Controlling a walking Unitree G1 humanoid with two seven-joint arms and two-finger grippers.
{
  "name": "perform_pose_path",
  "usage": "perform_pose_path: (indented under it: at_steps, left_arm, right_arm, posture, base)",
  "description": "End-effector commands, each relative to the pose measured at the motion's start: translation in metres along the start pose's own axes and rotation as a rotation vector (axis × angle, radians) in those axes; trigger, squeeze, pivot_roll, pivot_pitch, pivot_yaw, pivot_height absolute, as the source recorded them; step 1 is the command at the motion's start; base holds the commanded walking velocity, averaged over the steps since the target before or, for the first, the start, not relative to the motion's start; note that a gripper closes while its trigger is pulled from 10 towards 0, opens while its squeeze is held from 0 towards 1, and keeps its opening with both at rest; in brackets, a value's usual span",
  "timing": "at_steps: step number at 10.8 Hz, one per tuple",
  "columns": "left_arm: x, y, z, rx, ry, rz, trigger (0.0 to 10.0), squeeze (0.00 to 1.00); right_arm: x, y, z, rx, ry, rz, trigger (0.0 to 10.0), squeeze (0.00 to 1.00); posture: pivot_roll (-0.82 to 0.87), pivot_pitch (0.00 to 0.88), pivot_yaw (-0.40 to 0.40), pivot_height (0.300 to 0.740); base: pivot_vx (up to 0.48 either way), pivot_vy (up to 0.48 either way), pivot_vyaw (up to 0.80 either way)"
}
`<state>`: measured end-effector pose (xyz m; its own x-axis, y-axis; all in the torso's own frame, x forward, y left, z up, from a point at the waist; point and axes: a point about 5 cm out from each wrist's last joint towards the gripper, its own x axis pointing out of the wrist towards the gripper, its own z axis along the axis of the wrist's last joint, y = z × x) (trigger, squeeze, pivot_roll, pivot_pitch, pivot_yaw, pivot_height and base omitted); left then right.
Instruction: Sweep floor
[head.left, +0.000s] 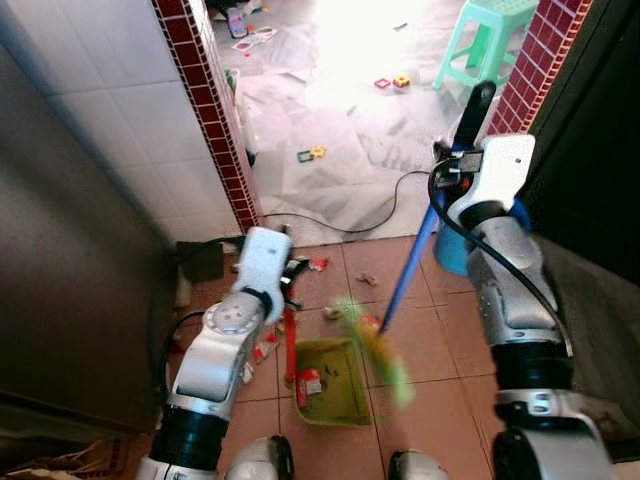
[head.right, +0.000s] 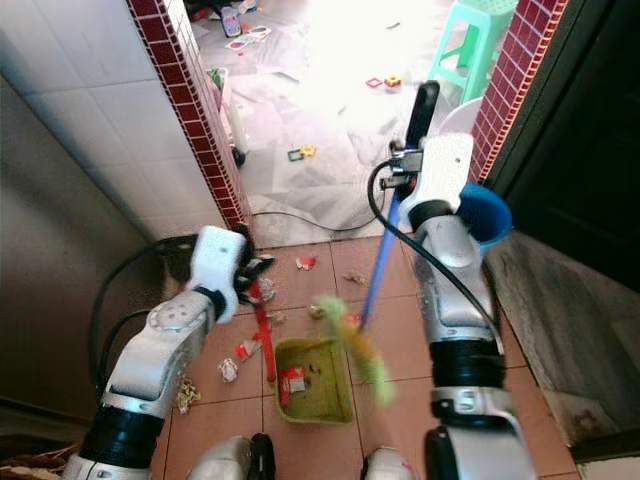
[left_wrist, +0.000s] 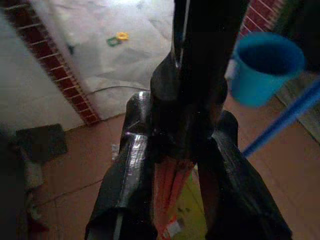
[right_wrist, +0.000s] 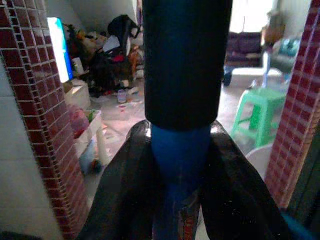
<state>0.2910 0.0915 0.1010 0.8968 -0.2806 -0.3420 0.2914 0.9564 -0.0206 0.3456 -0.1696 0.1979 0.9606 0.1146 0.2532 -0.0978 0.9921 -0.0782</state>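
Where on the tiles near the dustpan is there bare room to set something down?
Bare tiles lie right of the green dustpan, beyond the blurred broom head, toward the right arm. Crowded: paper scraps left of the red dustpan handle, and bits before the doorway.

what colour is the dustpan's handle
Red; the dustpan handle shows best in the right eye view, held by the left gripper.

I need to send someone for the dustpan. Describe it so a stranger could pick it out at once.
Start at the red-brick-edged white tiled wall and drop to the terracotta floor tiles before the robot's feet. There the green dustpan lies flat, its red handle clamped in the left gripper. Unlike the blue-handled broom beside it, it is a shallow tray holding a red-and-white scrap.
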Motion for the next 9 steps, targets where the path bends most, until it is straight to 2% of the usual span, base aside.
perform_pose_path:
  at_steps: [1,2,3,6,7,9]
  left_arm:
    - [-0.001,0.005,-0.022,-0.05,0.085,0.038,10.0,0.0]
    - [-0.003,0.011,-0.016,-0.074,0.02,0.078,10.0,0.0]
    - [-0.004,0.016,-0.008,-0.106,-0.054,0.117,10.0,0.0]
    - [-0.009,0.021,0.008,-0.132,-0.156,0.176,10.0,0.0]
    - [-0.01,0.021,0.012,-0.126,-0.182,0.175,10.0,0.0]
    - [-0.013,0.023,0.024,-0.1,-0.242,0.213,10.0,0.0]
  right_arm:
    - [0.003,0.006,0.02,-0.028,-0.112,0.035,10.0,0.0]
    - [0.003,0.008,0.027,-0.098,-0.163,0.041,10.0,0.0]
    - [0.002,0.009,0.026,-0.114,-0.17,0.031,10.0,0.0]
    - [-0.001,0.013,0.021,-0.148,-0.181,0.026,10.0,0.0]
    - [-0.001,0.013,0.021,-0.177,-0.192,0.027,10.0,0.0]
    - [0.0,0.014,0.018,-0.165,-0.184,0.015,10.0,0.0]
  posture:
    - [-0.06,0.1,0.083,0.74]
    - [-0.06,0.099,0.081,0.74]
    - [-0.06,0.099,0.08,0.74]
    - [-0.05,0.088,0.08,0.74]
    - [-0.05,0.087,0.08,0.74]
    - [-0.05,0.081,0.081,0.74]
  base:
    - [0.0,0.0,0.0]
    - [0.0,0.0,0.0]
    - [0.0,0.0,0.0]
    - [0.0,0.0,0.0]
    - [0.0,0.0,0.0]
    - [0.0,0.0,0.0]
